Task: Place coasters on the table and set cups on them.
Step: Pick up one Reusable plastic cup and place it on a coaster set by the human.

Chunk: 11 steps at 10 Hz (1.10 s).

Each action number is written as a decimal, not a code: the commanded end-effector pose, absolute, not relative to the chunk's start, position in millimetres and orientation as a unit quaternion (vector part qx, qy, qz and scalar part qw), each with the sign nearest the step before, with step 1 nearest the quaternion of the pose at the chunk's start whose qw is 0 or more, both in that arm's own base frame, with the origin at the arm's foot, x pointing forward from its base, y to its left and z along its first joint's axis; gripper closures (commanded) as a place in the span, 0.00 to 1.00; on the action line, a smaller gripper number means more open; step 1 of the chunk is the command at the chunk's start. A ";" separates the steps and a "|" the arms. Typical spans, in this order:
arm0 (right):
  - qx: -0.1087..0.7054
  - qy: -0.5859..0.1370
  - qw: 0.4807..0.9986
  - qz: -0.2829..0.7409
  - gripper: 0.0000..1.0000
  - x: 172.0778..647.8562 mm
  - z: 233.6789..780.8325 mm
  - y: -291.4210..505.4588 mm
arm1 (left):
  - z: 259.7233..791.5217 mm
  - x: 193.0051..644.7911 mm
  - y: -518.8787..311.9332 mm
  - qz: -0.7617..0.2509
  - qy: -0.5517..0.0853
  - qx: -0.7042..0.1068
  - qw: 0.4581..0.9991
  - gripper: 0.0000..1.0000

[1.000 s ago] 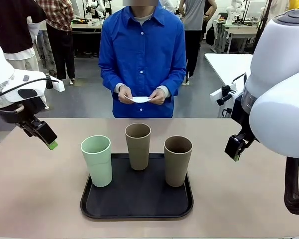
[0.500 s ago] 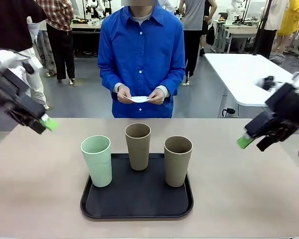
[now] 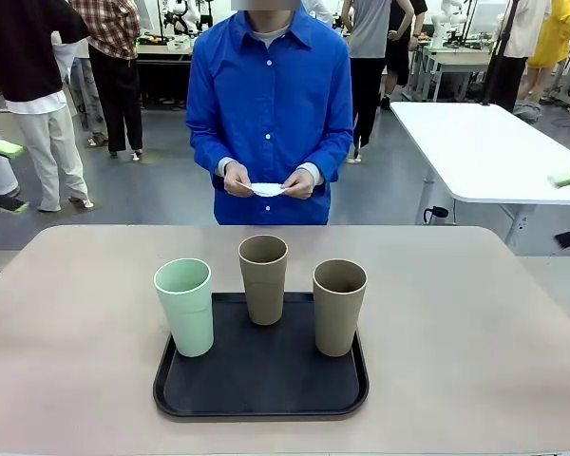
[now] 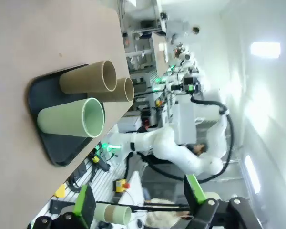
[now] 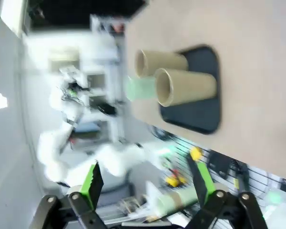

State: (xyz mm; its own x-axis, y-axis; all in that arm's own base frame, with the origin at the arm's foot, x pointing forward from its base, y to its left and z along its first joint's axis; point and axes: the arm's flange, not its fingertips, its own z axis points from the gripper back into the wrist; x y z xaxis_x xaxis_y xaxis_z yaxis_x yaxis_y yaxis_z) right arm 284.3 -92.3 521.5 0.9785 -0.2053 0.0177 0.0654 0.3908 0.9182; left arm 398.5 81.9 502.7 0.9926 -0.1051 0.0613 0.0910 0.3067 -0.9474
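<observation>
Left claw [image 4: 139, 198] and right claw [image 5: 146, 177] withdrew to the sides | both spread | cups [image 3: 263, 278] on tray [image 3: 266, 404] | person [image 3: 271, 104] holds coasters [image 3: 268, 189]

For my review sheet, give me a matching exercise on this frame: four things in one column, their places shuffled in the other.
Things:
1. mint green cup
2. coasters
3. black tray
4. middle taupe cup

Places:
a. in the person's hands
b. directly on the beige table
c. left side of the tray
d. far edge of the tray

Pairs: 1-c, 2-a, 3-b, 4-d.
</observation>
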 end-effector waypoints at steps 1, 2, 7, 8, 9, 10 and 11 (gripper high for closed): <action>0.578 -0.103 0.797 -0.141 0.00 272.2 531.3 -113.0 | 499.8 410.8 110.9 -0.016 0.009 -0.599 0.801 0.00; 0.573 -0.097 0.799 -0.157 0.00 269.9 530.8 -125.6 | 490.6 408.6 123.2 0.002 0.012 -0.602 0.798 0.00; 0.526 -0.037 0.822 -0.217 0.00 287.7 489.2 -139.3 | 473.3 397.2 126.2 0.046 0.015 -0.593 0.803 0.00; 0.522 -0.030 0.823 -0.220 0.00 289.0 481.2 -140.2 | 474.7 393.7 127.2 0.055 0.012 -0.590 0.805 0.00; 0.518 -0.029 0.826 -0.221 0.00 289.2 480.7 -141.8 | 471.5 390.7 129.0 0.063 0.010 -0.588 0.806 0.00; 0.513 -0.030 0.829 -0.222 0.00 288.5 480.7 -140.3 | 471.6 387.0 131.2 0.069 0.011 -0.582 0.810 0.00; 0.489 -0.024 0.844 -0.219 0.00 289.2 484.0 -136.7 | 471.9 388.1 130.8 0.074 0.006 -0.578 0.813 0.00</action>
State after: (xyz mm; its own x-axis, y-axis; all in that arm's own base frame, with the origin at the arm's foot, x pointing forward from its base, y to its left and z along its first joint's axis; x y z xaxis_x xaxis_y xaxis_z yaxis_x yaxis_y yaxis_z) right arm 289.7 -139.0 477.7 0.9080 -0.3820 -0.1721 0.3240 0.3799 0.8664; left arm 391.9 136.8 467.9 0.9933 0.0741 -0.0890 -0.1079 0.3128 -0.9437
